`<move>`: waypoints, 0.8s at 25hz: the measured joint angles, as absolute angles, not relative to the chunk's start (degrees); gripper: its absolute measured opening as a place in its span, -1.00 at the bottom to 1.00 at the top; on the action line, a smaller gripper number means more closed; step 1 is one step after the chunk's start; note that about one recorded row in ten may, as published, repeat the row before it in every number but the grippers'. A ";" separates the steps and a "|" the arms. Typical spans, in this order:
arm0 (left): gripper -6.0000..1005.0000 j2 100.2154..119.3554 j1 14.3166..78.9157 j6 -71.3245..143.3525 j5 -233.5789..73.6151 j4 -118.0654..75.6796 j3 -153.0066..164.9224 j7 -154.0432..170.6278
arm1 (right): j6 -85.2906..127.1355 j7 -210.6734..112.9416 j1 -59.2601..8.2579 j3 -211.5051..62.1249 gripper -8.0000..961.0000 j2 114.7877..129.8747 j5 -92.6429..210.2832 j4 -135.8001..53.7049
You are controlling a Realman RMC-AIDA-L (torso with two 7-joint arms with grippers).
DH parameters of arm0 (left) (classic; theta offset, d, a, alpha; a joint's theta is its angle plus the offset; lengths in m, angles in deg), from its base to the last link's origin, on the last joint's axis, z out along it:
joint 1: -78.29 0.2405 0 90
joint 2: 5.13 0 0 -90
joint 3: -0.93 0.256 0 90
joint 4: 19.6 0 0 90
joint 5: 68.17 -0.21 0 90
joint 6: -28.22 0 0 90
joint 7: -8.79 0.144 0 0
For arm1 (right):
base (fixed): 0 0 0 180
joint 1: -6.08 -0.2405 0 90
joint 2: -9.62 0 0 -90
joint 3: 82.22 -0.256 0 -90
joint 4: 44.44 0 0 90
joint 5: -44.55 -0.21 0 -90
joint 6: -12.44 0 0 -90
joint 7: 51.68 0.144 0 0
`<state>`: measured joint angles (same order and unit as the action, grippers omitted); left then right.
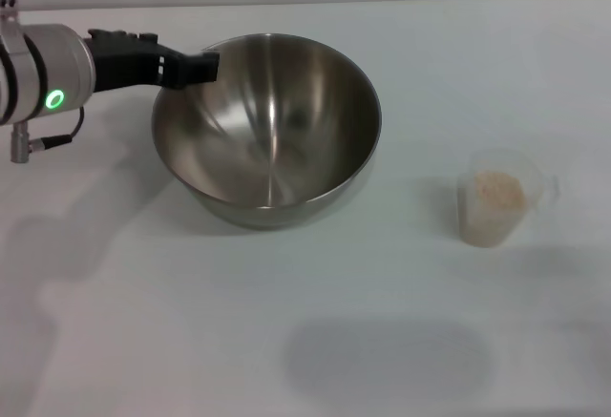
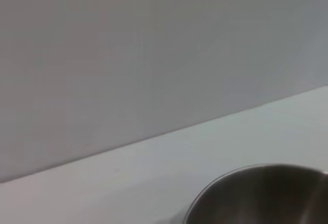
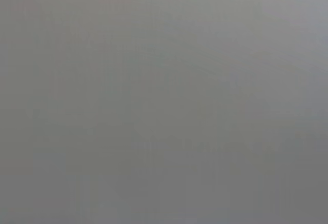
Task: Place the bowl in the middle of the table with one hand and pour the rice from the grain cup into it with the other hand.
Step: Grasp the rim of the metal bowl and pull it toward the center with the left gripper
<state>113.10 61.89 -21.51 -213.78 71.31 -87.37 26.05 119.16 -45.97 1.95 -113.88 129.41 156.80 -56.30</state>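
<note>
Bowl (image 1: 267,131) on table (image 1: 143,322), left tool (image 1: 202,66) at its rim, grip unclear, grain cup (image 1: 495,198) apart.

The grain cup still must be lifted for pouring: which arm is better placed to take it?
The right arm, probably. The grain cup with rice stands on the robot's right side of the table. The left gripper is at the rim of the bowl, and whether it grips the bowl can't be made out. The right gripper is not in view.

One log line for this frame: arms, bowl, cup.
left gripper: at bowl far-left rim | right arm: out of view | cup: upright, holds rice, right of bowl | pour: not started
</note>
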 joint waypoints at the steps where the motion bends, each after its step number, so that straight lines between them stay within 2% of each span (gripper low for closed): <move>1: 0.62 113.09 61.52 -20.73 -213.90 69.95 -87.27 26.27 | 119.21 -45.97 1.95 -113.87 0.75 129.41 156.80 -56.30; 20: 0.62 113.25 57.87 -17.23 -213.98 59.39 -87.09 27.78 | 118.94 -45.97 2.00 -113.85 0.75 129.41 156.80 -56.31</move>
<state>113.25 57.87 -17.23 -213.98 59.39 -87.09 27.78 118.94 -45.97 2.00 -113.85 129.41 156.80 -56.31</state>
